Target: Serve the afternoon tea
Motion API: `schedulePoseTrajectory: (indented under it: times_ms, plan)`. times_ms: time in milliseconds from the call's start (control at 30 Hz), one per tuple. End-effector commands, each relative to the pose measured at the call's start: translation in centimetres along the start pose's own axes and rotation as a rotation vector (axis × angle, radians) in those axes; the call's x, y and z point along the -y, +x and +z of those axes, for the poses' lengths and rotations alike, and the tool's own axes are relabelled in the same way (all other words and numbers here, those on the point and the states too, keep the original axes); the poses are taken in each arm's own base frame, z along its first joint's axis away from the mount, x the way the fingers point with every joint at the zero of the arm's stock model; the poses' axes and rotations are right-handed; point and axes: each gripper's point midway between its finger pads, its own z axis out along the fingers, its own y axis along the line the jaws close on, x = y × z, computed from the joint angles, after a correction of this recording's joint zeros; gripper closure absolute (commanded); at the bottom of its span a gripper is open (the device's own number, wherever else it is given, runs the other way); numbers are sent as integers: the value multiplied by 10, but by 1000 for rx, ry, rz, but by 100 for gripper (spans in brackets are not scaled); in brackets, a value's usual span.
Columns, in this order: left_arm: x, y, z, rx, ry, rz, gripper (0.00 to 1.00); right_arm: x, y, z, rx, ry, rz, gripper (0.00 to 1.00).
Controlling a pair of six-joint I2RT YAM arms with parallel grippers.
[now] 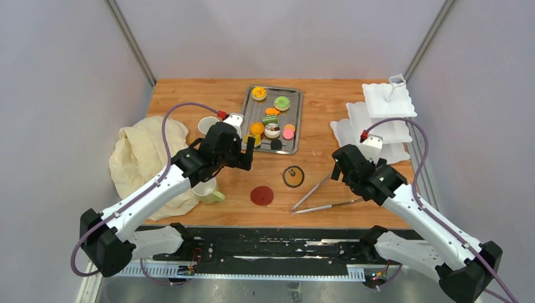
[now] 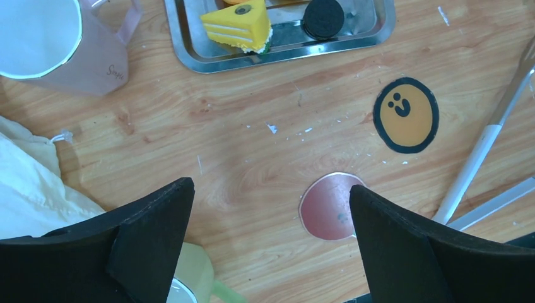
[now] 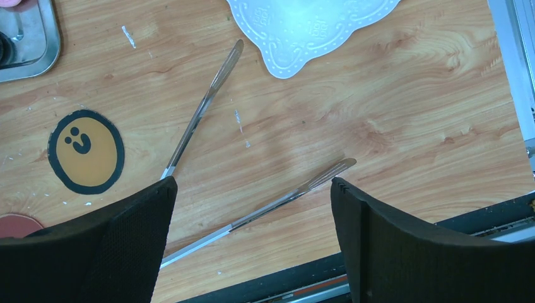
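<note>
Above table (image 1: 328, 101) with left hand (image 2: 271, 214) and right hand (image 3: 252, 208) both spread, holding nothing. On tray (image 1: 251, 112): pastries (image 1: 282, 103), likely light, soft, crushable; pinch gently by the sides. Near left arm: mugs (image 1: 207, 125), probably stiff, slick; take by rim or handle.

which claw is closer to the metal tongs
Right. The right claw hangs open over the tongs, both their arms in view between its fingers. The left claw sits by the near end of the tray, farther away.
</note>
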Motion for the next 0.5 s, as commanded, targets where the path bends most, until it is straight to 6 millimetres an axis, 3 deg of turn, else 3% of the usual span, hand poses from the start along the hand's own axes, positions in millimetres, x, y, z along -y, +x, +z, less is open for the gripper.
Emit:
schedulePoseTrajectory:
  times_ms: [0, 467]
  plan:
    - [-4, -10, 2, 22, -51, -24, 2, -2, -4, 0, 15, 11, 2, 10]
    - [-17, 1, 39, -73, -215, -83, 2, 3, -2, -4, 35, -14, 34, 9]
